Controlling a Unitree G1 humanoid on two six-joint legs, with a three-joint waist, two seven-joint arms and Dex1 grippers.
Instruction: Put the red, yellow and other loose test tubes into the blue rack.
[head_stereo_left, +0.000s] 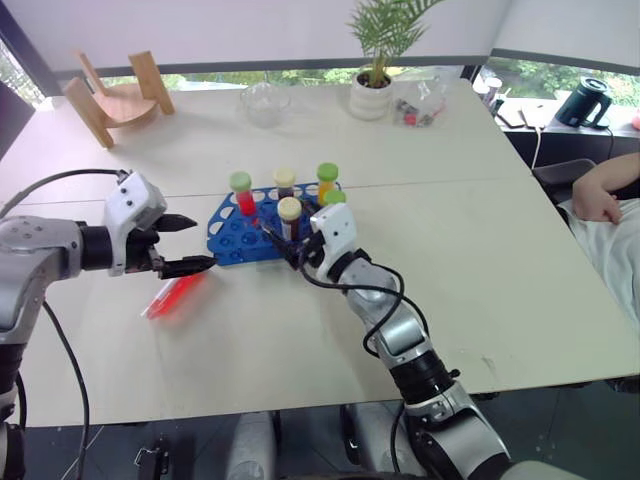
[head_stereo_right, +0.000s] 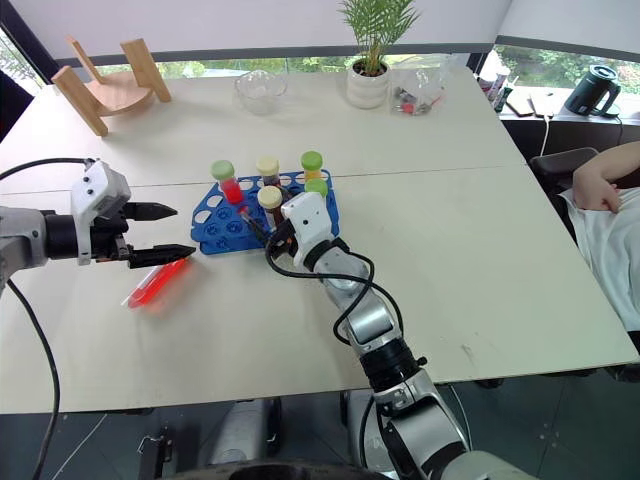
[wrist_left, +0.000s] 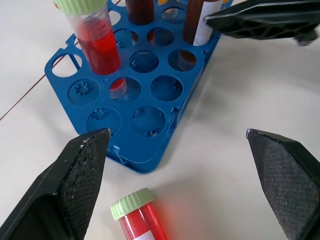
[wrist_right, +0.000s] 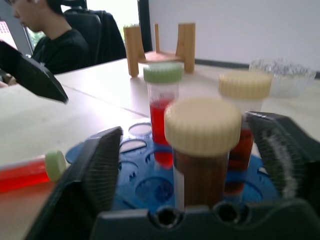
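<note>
Pale wooden table, a seam running across it, set against a window wall. At the far edge: wooden stand, glass bowl, potted plant, clear container. A person's arm rests at the right.

Blue rack sits mid-table with several capped tubes upright in it. One red tube lies loose on the table, just left of the rack's near corner.

Left gripper hangs over the loose tube, fingers spread wide, holding nothing. Right gripper stands at the rack, fingers parted either side of the cream-capped dark tube, not pinching it.
</note>
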